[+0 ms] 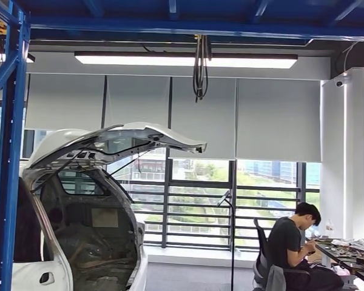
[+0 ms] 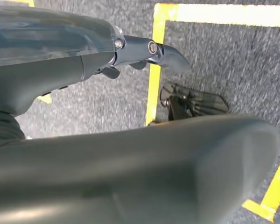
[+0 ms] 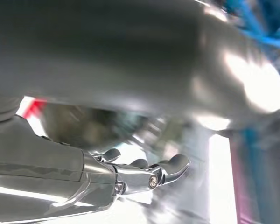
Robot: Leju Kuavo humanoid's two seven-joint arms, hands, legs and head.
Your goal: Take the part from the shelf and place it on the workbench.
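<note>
Left hand: left hand hangs over the grey carpet, fingers loosely extended, holding nothing.
Right hand: right hand empty, fingers straight.
Part: unseen; blue shelf frame stands at left, so fetching likely hasn't begun.

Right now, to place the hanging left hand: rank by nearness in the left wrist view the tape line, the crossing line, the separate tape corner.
1. Tape line, just beyond the left hand's fingertips.
2. Crossing line, joining it at a corner.
3. Separate tape corner, across the carpet.
</note>
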